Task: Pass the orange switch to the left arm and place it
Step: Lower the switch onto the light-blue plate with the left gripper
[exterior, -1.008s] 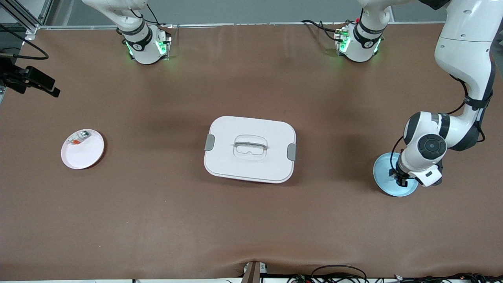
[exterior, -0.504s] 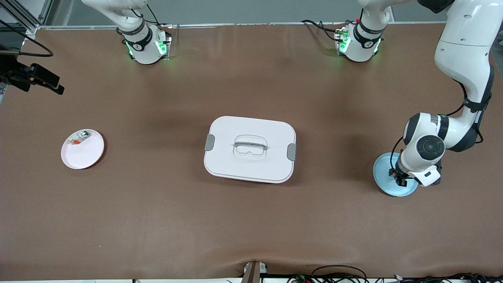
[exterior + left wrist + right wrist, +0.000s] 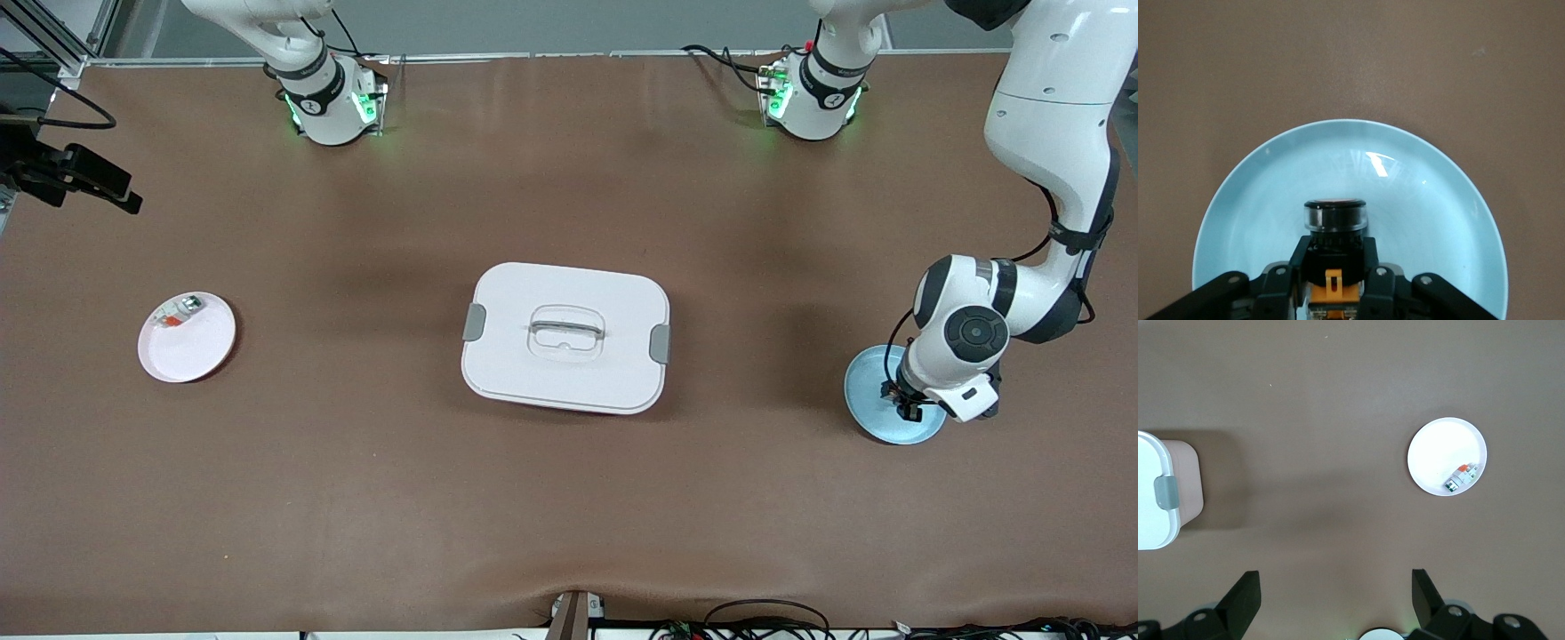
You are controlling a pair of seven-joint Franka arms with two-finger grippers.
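Currently the left tool (image 3: 907, 411) sits low over the light blue plate (image 3: 867, 400) near the table edge at the left arm's end, clenched on the orange switch (image 3: 1335, 230). Left wrist view: black fingers (image 3: 1371, 280) pinch the switch's black body, clear-rimmed round cap pointing out over the plate's middle; can't tell if the switch touches the plate. White box (image 3: 565, 337) with grey latches and recessed handle sits mid-table, well apart from both plates. White plate (image 3: 188, 337) near the edge at the right arm's end holds a small silver-and-orange part (image 3: 178, 314) by its rim. Right tool (image 3: 1335, 597) is released, fingers spread wide, high over bare table between box and white plate; right arm waits.
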